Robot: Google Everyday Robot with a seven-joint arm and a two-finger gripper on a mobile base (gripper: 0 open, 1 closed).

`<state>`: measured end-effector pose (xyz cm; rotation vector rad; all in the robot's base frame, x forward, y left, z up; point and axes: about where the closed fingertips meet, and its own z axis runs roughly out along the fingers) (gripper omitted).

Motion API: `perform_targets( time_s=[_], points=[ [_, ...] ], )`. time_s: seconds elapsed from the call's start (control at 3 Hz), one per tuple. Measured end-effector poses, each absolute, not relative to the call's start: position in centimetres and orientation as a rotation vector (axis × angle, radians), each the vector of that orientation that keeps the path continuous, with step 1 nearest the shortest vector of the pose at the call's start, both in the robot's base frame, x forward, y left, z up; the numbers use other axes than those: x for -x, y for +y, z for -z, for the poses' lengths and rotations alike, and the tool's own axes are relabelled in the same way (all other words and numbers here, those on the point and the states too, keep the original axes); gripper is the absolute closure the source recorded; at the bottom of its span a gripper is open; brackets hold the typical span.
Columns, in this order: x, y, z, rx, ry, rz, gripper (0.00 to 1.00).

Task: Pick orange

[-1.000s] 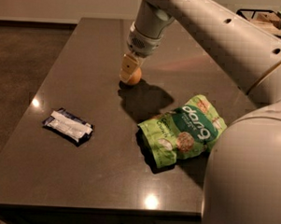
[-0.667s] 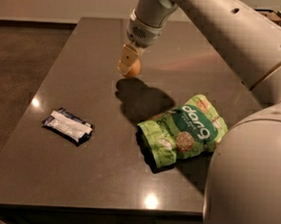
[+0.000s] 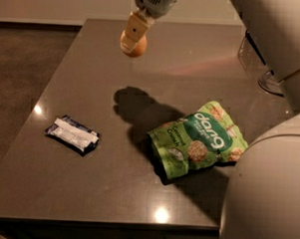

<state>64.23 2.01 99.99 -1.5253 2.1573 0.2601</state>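
Observation:
The orange (image 3: 135, 47), a small round pale-orange fruit, hangs in the air above the far part of the dark table (image 3: 112, 189). My gripper (image 3: 132, 37) comes down from the top of the camera view and is shut on the orange, its tan fingers (image 3: 135, 25) clasping the fruit's upper side. The orange's shadow falls on the tabletop below it, well apart from the fruit.
A green snack bag (image 3: 199, 139) lies on the table right of centre. A small dark packet with a white label (image 3: 73, 134) lies at the left. My arm's white body (image 3: 266, 191) fills the right side. A wire object (image 3: 252, 56) stands at the far right.
The gripper has risen with the orange in it, from the tabletop to well above it, and the shadow has separated from the fruit.

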Motion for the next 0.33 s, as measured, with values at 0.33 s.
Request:
perform_targets(
  time_s=[0.33],
  points=[
    [-64.34, 2.06, -100.21, 1.521, 2.152, -0.26, 1.0]
  ],
)
